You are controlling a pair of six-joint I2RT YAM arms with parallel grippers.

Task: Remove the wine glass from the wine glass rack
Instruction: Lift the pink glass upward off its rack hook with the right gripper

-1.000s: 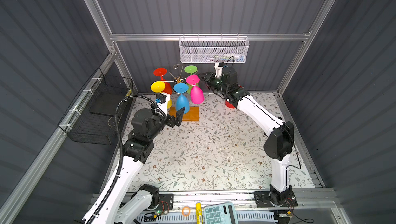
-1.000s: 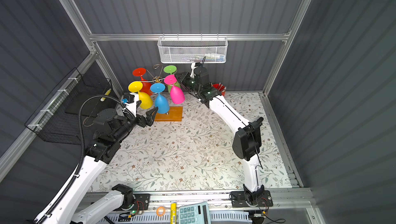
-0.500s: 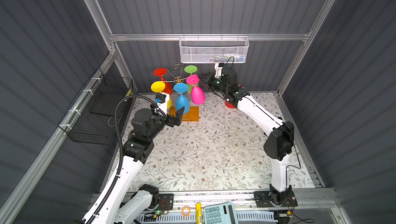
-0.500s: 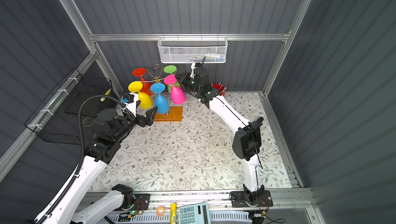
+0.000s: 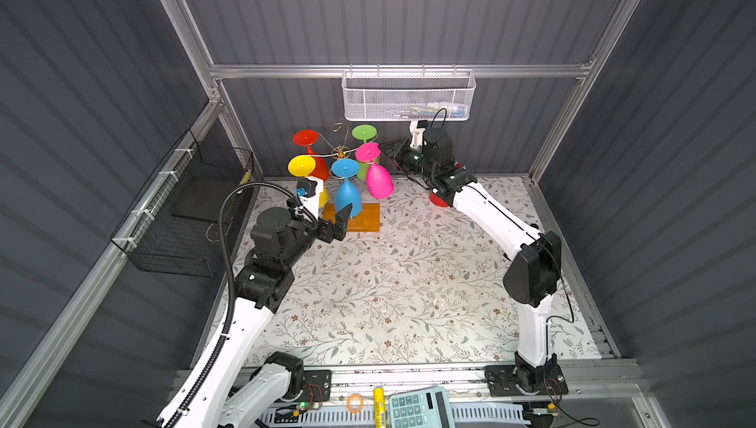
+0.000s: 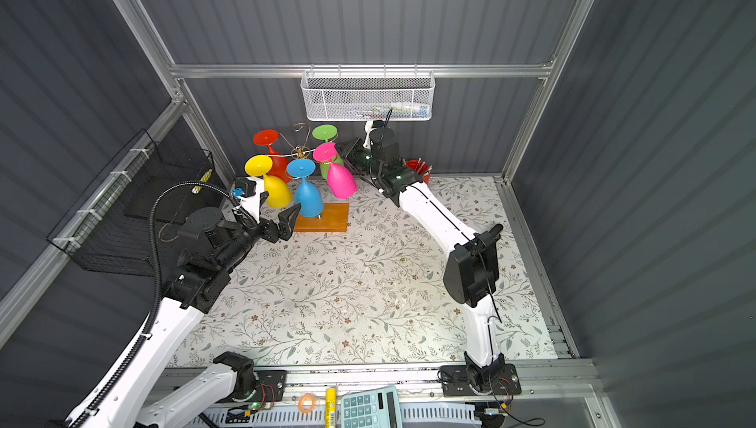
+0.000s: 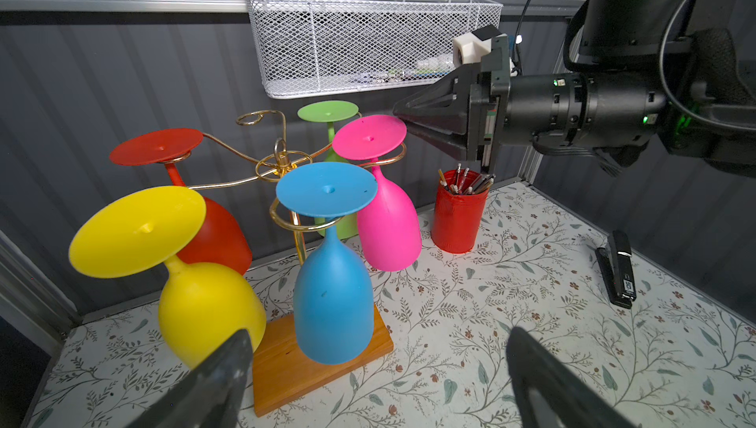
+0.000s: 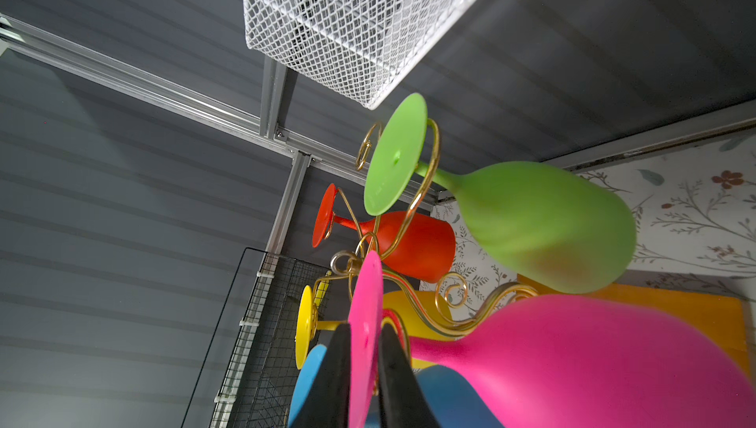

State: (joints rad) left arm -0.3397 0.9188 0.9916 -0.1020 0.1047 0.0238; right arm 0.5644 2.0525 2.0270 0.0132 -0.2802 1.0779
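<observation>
No legible text anywhere.
Print on the calculator point(image 6: 368, 409) and the yellow tube point(image 6: 330, 405) is too small to read.

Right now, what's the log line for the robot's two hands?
right hand: shut on pink wine glass foot | left hand: open, facing blue wine glass | status: not yet off wine glass rack

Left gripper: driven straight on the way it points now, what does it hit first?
Most likely the blue glass: its bowl hangs from the rack nearest the open left gripper, roughly on its line. Depth is unclear; aimed slightly lower, it would meet the base instead.
</observation>
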